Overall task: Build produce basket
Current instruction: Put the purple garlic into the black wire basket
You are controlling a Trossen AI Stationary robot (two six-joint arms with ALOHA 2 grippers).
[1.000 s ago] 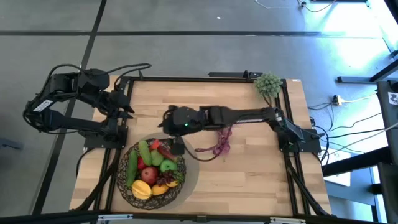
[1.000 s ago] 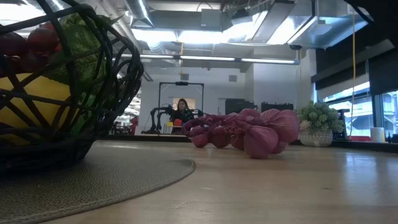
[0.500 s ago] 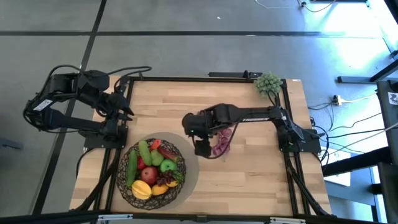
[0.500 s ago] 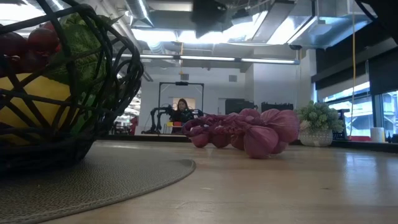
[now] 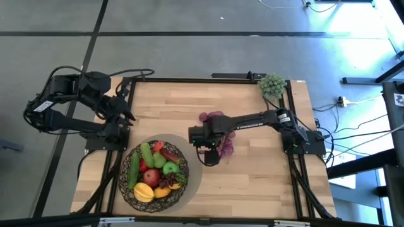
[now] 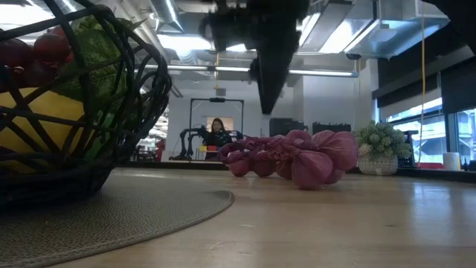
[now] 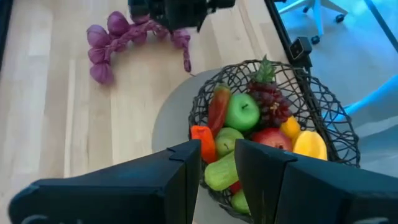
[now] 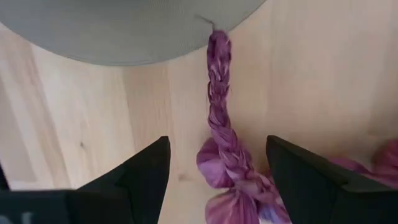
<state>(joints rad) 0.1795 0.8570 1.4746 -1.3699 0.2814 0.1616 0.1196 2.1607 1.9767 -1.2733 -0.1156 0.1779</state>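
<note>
On wooden table (image 5: 252, 167), grey mat (image 5: 194, 178), open right end effector (image 8: 216, 163) over purple bunch (image 6: 294, 157), left's state unclear.

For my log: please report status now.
Right pincer open above purple braid. Left pincer idle, table's left edge. Basket full. Nothing blocking.

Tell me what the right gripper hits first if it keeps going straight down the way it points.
Most likely the braided purple stem of the purple bulb bunch, lying between the open right gripper fingers; beneath it, the wooden table.
</note>
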